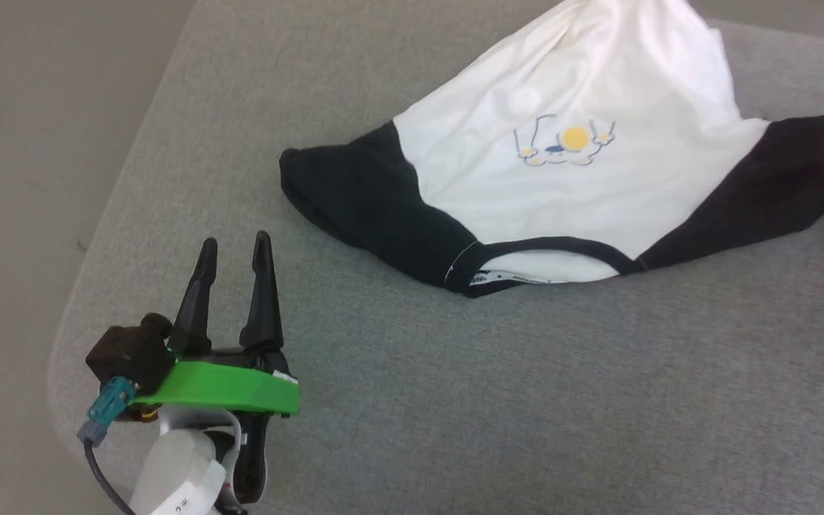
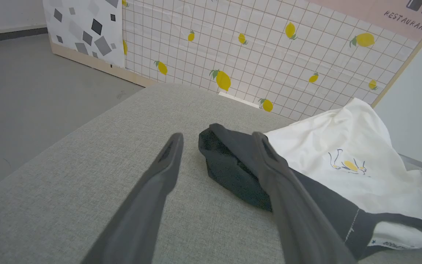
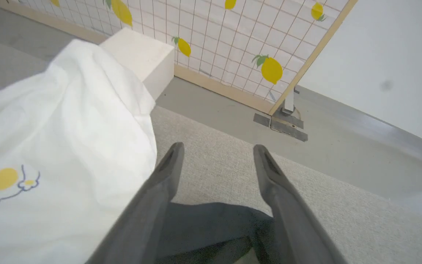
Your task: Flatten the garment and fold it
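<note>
Block (image 3: 137,55) beyond garment (image 3: 68,146), perhaps a box

A grey fabric counter (image 1: 455,400) with a rounded corner stands on grey floor (image 2: 31,84). Beyond it rises a lemon-print grid partition (image 2: 269,55), with a geometric-patterned panel (image 2: 82,29) beside it and a white box (image 3: 141,55) at its foot.

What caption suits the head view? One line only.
Open left gripper poised beside the rumpled garment on a grey padded surface.

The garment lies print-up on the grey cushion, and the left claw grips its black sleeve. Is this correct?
Not quite. The garment lies print-up on the grey cushion, but the left claw stands open, apart from the black sleeve, as the head view shows.
</note>
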`<state>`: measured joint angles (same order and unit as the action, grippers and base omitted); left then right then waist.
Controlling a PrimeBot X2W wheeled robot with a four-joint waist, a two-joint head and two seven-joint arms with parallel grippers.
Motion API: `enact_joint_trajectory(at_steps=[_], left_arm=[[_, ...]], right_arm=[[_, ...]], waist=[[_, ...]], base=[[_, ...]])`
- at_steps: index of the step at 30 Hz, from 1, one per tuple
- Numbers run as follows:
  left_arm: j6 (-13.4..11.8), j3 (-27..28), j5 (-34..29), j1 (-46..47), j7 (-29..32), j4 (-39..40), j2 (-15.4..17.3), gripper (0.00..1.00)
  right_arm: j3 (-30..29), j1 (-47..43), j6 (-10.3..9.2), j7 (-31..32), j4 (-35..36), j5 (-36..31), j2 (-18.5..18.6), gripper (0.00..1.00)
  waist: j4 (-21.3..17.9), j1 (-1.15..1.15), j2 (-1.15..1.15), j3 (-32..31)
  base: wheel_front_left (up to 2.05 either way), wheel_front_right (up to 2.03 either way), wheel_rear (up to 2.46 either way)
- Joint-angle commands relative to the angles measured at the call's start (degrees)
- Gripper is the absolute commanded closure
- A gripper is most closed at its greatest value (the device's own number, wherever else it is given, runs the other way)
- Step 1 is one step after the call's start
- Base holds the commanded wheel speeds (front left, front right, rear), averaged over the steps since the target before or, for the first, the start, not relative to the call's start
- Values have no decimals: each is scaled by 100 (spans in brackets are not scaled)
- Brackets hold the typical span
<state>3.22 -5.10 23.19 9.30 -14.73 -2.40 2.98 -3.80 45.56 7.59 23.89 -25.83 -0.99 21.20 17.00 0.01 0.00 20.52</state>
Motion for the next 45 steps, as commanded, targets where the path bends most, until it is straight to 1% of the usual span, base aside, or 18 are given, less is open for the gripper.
enact_joint_trajectory(at_steps=[1, 6, 9, 12, 16, 18, 23, 28, 32, 37, 45], left_arm=[[16, 23, -47, -77, -27, -15, -11, 0], [28, 90, -139, -260, -27, -43, -11, 0], [38, 121, -173, -368, -27, -54, -11, 0], [43, 122, -178, -448, -27, -47, -11, 0], [31, 113, -161, -521, -27, -28, -11, 0], [27, 104, -151, -543, -27, -23, -11, 0], [26, 82, -130, -520, -27, 13, -11, 0], [41, 0, -77, -372, -27, 38, -11, 0], [45, -39, -19, -250, -27, 32, -11, 0], [36, -71, 46, -159, -27, 35, -11, 0], [5, -72, 94, -125, -27, 4, -11, 0]], right_arm=[[-129, -273, -10, -226, 121, 161, -153, 0], [-573, -1251, -10, -707, 730, 464, -739, 0], [-824, -1948, -10, -792, 1109, 570, -1156, 0], [-947, -2655, -10, -724, 1453, 605, -1503, 0], [-901, -3228, -10, -469, 1663, 656, -1705, 0], [-906, -3307, -10, -336, 1694, 649, -1745, 0], [-943, -2921, -10, 194, 1493, 487, -1783, 0], [-984, -2042, -10, 940, 836, -30, -1614, 0], [-1123, -1421, -10, 1361, 343, -499, -1459, 0], [-1191, -946, -10, 1519, -38, -942, -1359, 0], [-1097, -913, -10, 1625, -624, -1117, -1398, 0]], waist=[[-327, -1, 0, -437], [-520, -1, 0, -778], [-577, -1, 0, -913], [-598, -1, 0, -984], [-619, -1, 0, -1013], [-620, -1, 0, -1014], [-603, -1, 0, -895], [-498, -1, 0, -627], [-350, -1, 0, -411], [-178, -1, 0, -174], [-139, -1, 0, -98]], base=[[0, 0, 0], [0, 0, 0], [0, 0, 0], [0, 0, 0], [0, 0, 0], [0, 0, 0], [0, 0, 0], [0, 0, 0], [0, 0, 0], [0, 0, 0], [0, 0, 0]])
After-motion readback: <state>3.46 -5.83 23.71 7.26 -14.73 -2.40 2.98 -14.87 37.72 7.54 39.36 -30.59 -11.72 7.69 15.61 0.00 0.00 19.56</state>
